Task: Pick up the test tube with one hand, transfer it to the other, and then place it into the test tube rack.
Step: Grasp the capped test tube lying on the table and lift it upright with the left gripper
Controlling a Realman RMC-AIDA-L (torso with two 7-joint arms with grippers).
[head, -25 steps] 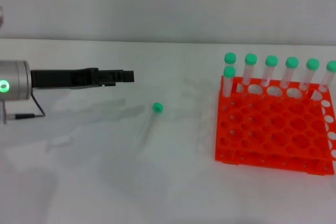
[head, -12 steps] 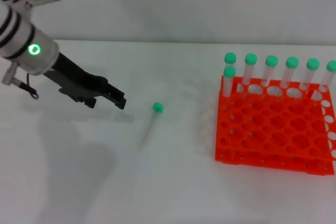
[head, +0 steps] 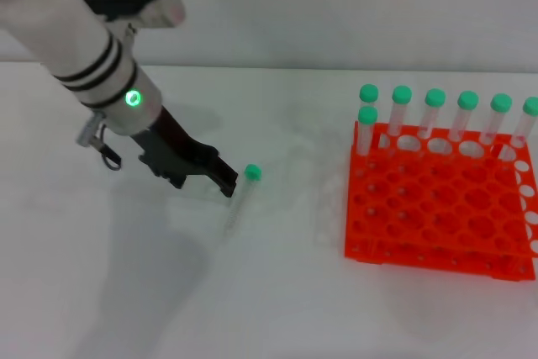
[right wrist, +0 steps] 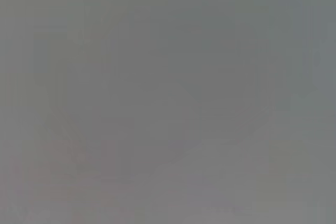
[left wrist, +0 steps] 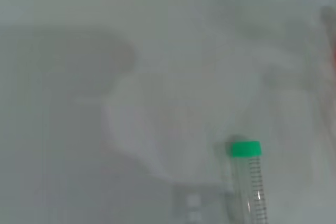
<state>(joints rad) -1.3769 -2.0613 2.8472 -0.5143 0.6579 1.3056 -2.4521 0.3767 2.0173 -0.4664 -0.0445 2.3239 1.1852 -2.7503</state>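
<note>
White desk carries the test tube flat, green cap toward twelve o'clock; the left gripper has swung down beside it from ten o'clock, its opening unclear, so I judge a grasp imminent. Orange test tube rack waits at three o'clock, right arm unseen.

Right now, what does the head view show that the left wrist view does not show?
Only the head view shows the left gripper tilted down, its tip close beside the test tube lying on the table, and the test tube rack to the right with seven green-capped tubes standing in it. Only the left wrist view shows the printed scale marks on the tube. Both show the lying green-capped tube on the white table. The right gripper appears in neither.
</note>
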